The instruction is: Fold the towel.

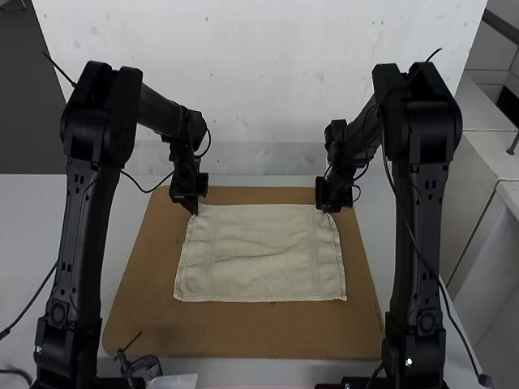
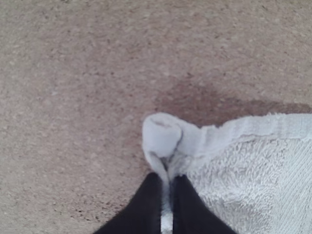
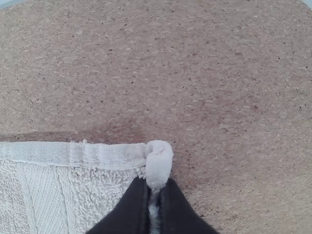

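Robotics lab, by look of it: left robot arm, right robot arm, table, brown board, clamp, loose cable.

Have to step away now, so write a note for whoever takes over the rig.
Towel: spread on the brown board, with no fold across it that I can see.
Left gripper: shut on its far left corner.
Right gripper: shut on its far right corner.
Done: both far corners gripped.
To do: the folding, probably far edge over near edge first.
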